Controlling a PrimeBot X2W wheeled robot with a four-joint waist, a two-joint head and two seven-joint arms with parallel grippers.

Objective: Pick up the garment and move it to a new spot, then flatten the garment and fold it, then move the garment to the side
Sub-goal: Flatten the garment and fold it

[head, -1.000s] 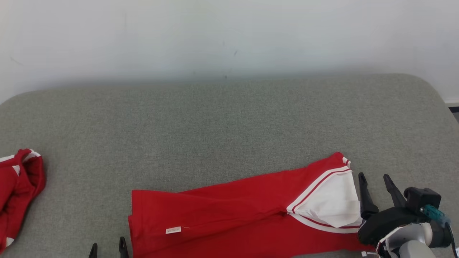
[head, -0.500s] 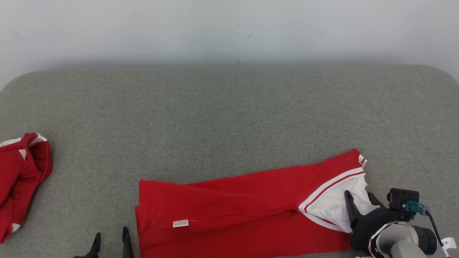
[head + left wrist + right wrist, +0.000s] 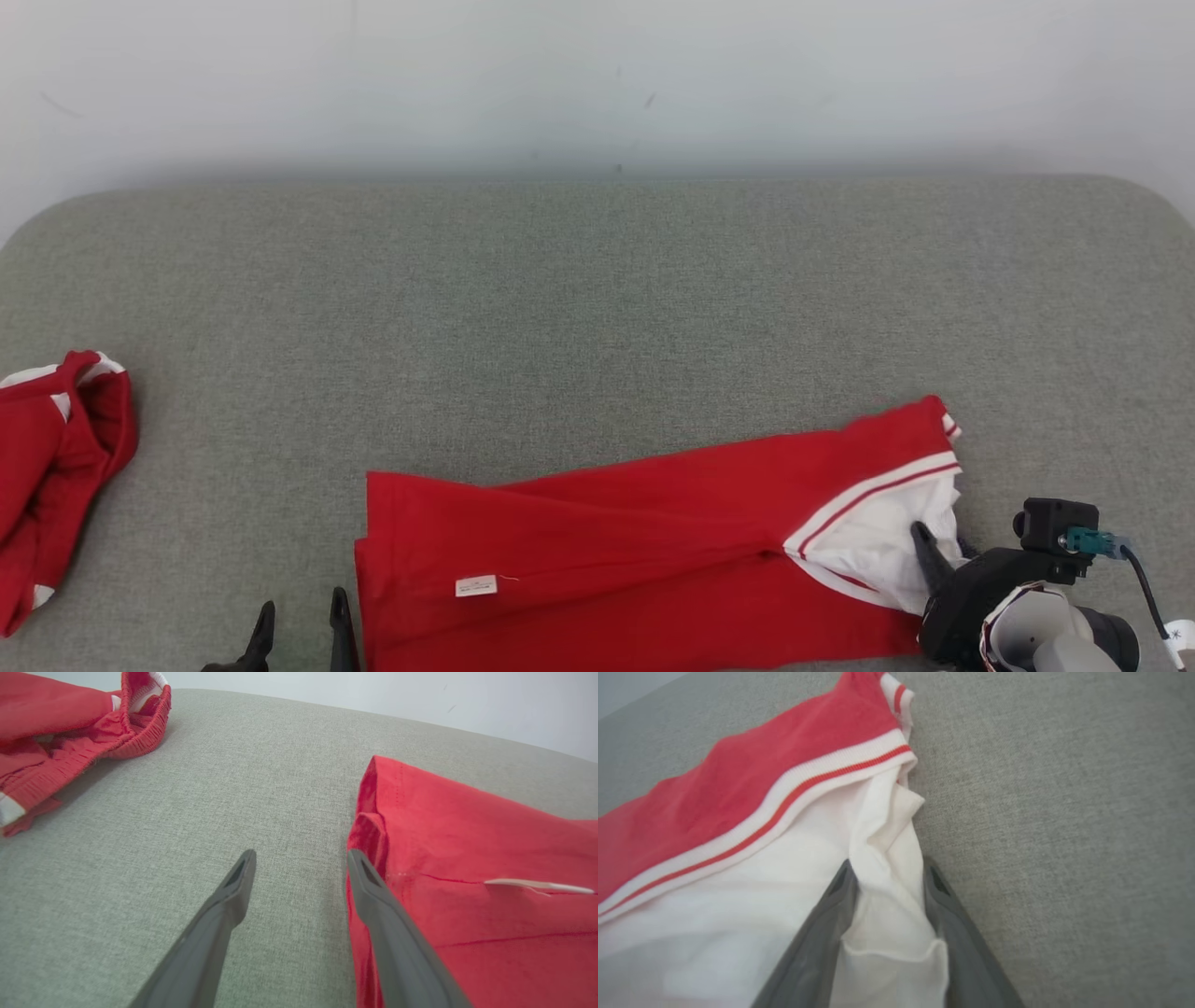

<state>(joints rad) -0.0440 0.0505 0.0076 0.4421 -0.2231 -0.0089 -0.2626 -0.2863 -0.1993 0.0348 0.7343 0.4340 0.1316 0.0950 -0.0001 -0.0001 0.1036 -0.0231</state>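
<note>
The garment (image 3: 607, 551) is red with a white panel and red-and-white trim at its right end, and it lies stretched along the front of the grey cushion. My right gripper (image 3: 945, 553) is at that end. In the right wrist view its fingers (image 3: 831, 914) straddle a bunched fold of the white fabric (image 3: 887, 914), still apart, with one finger on top and the other under the edge. My left gripper (image 3: 302, 607) is open just left of the garment's red hem (image 3: 373, 826) and holds nothing. A small white label (image 3: 475, 585) shows on the red cloth.
A second red garment (image 3: 56, 467) with white trim lies crumpled at the cushion's left edge (image 3: 70, 718). Bare grey cushion (image 3: 597, 308) stretches behind the garment to a pale wall. The cushion's rounded right corner is far behind my right arm.
My right gripper has moved left from beside the garment onto its white end. Its fingers now straddle the fabric and have narrowed. The left gripper has stayed put and the head view has shifted slightly.
</note>
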